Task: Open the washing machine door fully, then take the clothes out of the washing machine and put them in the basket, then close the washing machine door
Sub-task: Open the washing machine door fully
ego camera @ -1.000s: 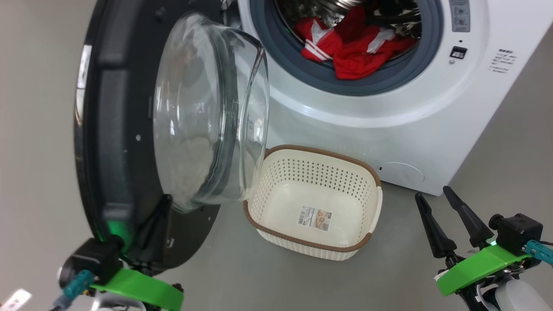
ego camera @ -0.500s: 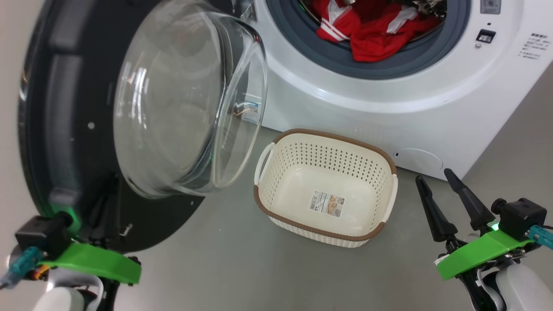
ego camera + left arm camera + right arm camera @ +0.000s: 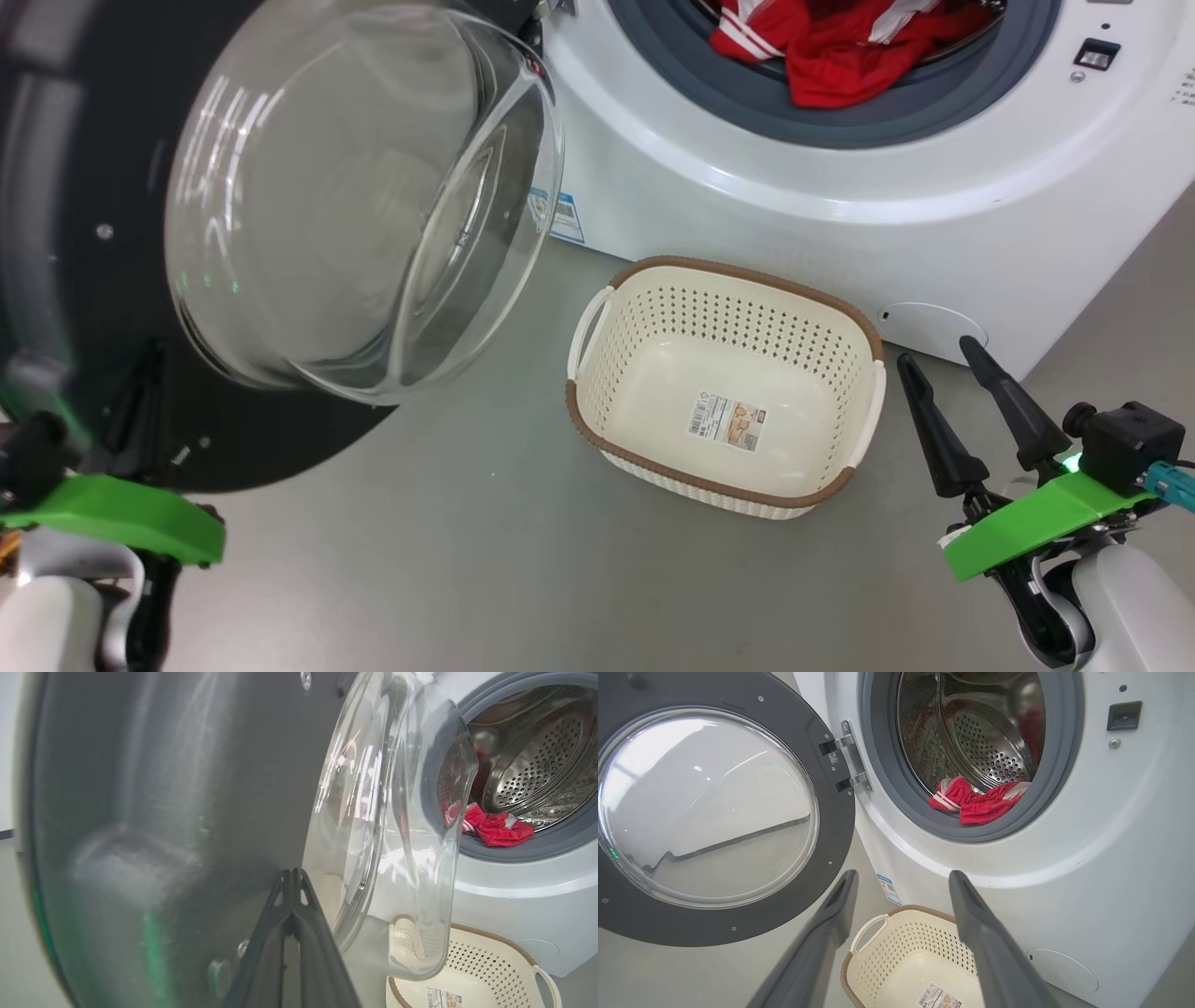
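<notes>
The washing machine door stands swung out to the left of the washing machine, its clear glass bowl bulging toward me. My left gripper is shut with nothing held, its tips at the door's dark inner face beside the bowl. The red and white clothes lie at the drum's front lip. The cream basket stands empty on the floor before the machine. Right of the basket, above the floor, my right gripper is open and empty; its wrist view shows it pointing at the machine's front.
The floor is grey. A blue label sticker is on the machine's lower left front, and a round service cover sits low at the right. The door's steel hinge joins it to the machine's left side.
The head camera has shifted. The door has swung further open to the left, with my shut left gripper staying against its inner face. The right gripper has stayed open and has moved a little closer to the basket.
</notes>
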Available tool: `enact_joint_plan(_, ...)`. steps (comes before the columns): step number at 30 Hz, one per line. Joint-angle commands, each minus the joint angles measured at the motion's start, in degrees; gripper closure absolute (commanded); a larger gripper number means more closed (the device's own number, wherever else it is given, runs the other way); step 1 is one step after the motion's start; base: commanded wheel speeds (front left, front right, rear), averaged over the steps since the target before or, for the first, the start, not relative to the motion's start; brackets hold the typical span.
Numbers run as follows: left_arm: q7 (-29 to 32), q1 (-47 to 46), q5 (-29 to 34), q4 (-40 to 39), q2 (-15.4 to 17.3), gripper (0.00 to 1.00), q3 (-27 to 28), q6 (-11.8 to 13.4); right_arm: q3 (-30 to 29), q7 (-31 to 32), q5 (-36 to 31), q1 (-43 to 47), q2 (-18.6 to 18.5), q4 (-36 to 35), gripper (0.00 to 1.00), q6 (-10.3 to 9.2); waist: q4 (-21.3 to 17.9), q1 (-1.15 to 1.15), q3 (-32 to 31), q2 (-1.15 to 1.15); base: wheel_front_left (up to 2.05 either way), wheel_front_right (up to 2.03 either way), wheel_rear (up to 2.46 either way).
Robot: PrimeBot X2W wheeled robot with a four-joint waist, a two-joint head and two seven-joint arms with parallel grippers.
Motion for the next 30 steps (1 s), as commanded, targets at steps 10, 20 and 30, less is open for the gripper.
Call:
enact_joint_plan(10,-0.44,-8.11,-0.85,6.8,5.3,1.0,3.92,-0.96,0.47,-0.69,0.12,-1.25,-0.59,-1.33,0.0,0.09,1.47,0.0,1.53,0.0,0.0,0.0,0.0)
enact_joint_plan(20,-1.56,-13.11,-0.98,15.07,6.84,1.0,3.56,-2.55,0.81,-0.69,0.22,-1.16,0.18,-1.01,0.0,0.09,1.6,0.0,1.41,0.0,0.0,0.0,0.0)
enact_joint_plan(30,-3.24,-15.05,-0.77,18.17,7.11,1.0,2.54,-3.31,0.75,-0.69,0.44,-0.78,0.12,-1.03,0.0,0.09,1.13,0.0,1.49,0.0,0.0,0.0,0.0)
